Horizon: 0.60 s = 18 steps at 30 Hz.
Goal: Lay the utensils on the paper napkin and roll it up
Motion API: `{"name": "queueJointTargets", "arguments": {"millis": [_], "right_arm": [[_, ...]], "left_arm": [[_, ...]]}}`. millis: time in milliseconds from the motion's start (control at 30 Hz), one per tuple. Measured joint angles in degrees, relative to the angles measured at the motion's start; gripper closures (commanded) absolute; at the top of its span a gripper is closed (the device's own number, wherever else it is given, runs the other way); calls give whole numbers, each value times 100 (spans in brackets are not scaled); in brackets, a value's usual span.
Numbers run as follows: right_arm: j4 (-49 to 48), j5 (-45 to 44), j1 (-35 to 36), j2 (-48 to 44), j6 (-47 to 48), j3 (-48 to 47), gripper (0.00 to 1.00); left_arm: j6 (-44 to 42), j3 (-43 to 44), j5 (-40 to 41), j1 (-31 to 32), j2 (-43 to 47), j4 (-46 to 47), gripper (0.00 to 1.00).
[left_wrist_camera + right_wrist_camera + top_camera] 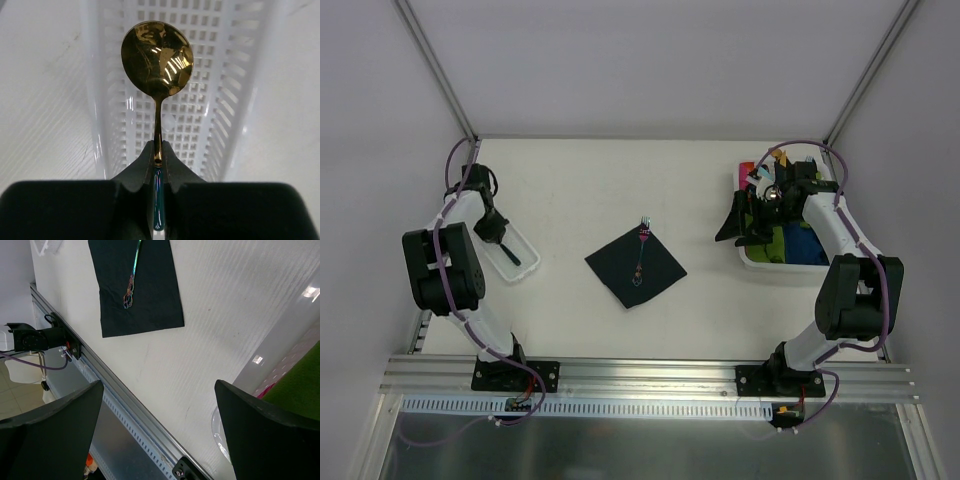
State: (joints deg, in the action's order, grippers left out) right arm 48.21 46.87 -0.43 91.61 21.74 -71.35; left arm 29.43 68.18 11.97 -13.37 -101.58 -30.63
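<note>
The black paper napkin (660,268) lies flat mid-table, turned like a diamond. The fork (640,255) lies along its middle, one end poking past the far corner. Both show in the right wrist view, the napkin (155,285) and the fork (131,287). My left gripper (498,239) is over the white basket (525,240) at the left. In the left wrist view it (158,150) is shut on the handle of the gold-bowled spoon (157,55). My right gripper (738,222) hangs open and empty beside the right bin; its fingers (60,425) are wide apart.
A white bin (760,262) at the right holds green, blue and pink items. The perforated basket (215,115) lies right under the spoon. The metal rail (125,410) runs along the table's near edge.
</note>
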Motion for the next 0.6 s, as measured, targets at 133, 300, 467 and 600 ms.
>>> {"name": "queueJointTargets", "arguments": {"millis": [133,300,467,600], "right_arm": [[0,31,-15,0,17,0,1],[0,55,-24,0,42,0,1],[0,55,-24,0,48,0,1],[0,52,-24,0,59,0,1]], "left_arm": [[-466,50,-52,240,793,-11,100],[-1270,1034,-433,1478,1191,-225,100],[-1735,1902,-990,2986,658,-284,100],[-1777,2103,-1451,3869,-214,-328,100]]}}
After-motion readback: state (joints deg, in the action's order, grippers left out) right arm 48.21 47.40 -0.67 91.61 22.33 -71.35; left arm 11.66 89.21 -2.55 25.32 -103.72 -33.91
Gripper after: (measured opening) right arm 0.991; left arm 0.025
